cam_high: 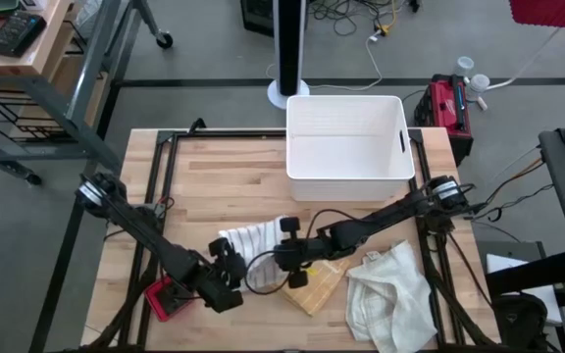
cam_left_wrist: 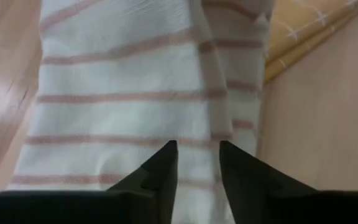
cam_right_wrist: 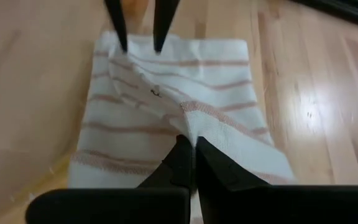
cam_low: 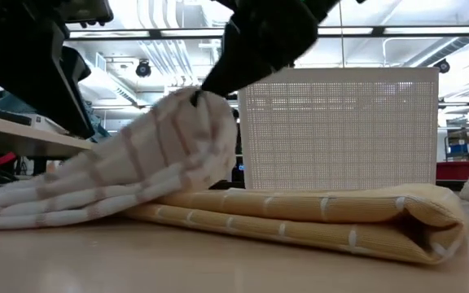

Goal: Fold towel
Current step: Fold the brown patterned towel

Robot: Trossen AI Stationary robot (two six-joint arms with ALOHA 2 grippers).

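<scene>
Now the right end effector grips the striped towel; the left end effector stands open over it.

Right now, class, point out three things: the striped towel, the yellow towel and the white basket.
Striped towel (cam_high: 251,238): high view, middle of its cloth.
Yellow towel (cam_low: 316,216): low view, its folded top layer.
White basket (cam_high: 346,176): high view, its near wall.

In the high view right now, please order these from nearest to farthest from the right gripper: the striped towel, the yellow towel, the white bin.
1. Striped towel: pinched by the right gripper, near the table's front.
2. Yellow towel: just beside it, toward the front edge.
3. White bin: farthest, at the table's back.
</scene>
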